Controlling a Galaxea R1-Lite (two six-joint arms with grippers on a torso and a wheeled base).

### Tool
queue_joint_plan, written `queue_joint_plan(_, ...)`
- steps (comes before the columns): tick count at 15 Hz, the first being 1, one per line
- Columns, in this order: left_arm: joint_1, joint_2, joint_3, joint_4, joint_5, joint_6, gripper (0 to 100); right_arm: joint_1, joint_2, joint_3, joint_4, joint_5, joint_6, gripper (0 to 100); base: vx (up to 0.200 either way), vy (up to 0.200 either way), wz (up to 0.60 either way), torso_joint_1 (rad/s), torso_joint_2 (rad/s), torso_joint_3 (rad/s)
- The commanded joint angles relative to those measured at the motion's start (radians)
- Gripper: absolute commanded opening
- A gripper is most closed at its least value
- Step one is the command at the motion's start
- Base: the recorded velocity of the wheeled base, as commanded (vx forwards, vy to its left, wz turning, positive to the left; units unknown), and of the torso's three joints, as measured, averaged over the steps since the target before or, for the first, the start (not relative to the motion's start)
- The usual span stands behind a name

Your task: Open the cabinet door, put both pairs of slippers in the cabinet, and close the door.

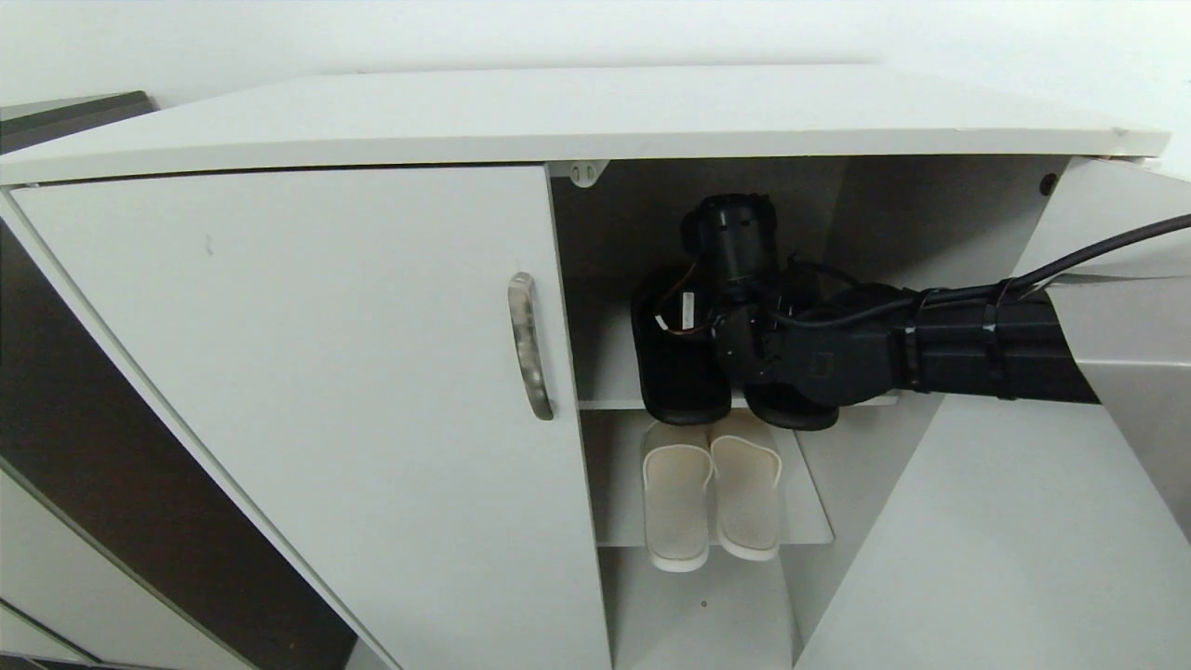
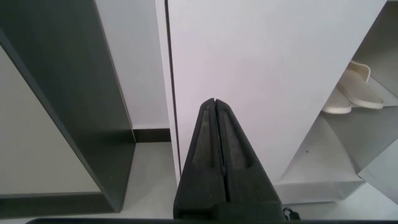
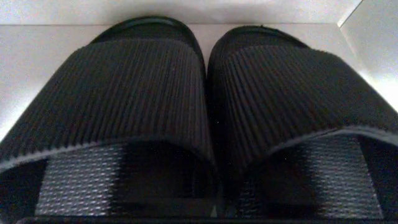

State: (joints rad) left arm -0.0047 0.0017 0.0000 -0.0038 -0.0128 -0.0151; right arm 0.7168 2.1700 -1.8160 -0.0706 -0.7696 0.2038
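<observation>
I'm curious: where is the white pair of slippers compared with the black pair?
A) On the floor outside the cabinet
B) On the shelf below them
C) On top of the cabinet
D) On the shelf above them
B: the white slippers lie side by side on the lower shelf, directly under the upper shelf that carries the black slippers.

One cabinet (image 1: 558, 112), two doors (image 1: 326, 372), one handle (image 1: 528, 346), two shelves (image 1: 809, 521); four slippers in all: two black slippers (image 1: 684, 372), two cream slippers (image 1: 677, 502)
</observation>
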Motion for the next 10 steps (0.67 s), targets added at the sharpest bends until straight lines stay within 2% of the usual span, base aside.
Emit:
queue_joint_plan(1,0.000,0.000,0.000,-0.001,0.000,0.000,0,0.012,-0.013,0.030,0.000,0.000,0.000,100,0.000,0.000,0.00,0.000,0.00,0.000)
queue_joint_plan(10,0.000,0.000,0.000,-0.001,0.000,0.000,0,0.164,-0.318,0.397,-0.024,-0.085,0.029,100,0.000,0.000,0.00,0.000,0.00,0.000)
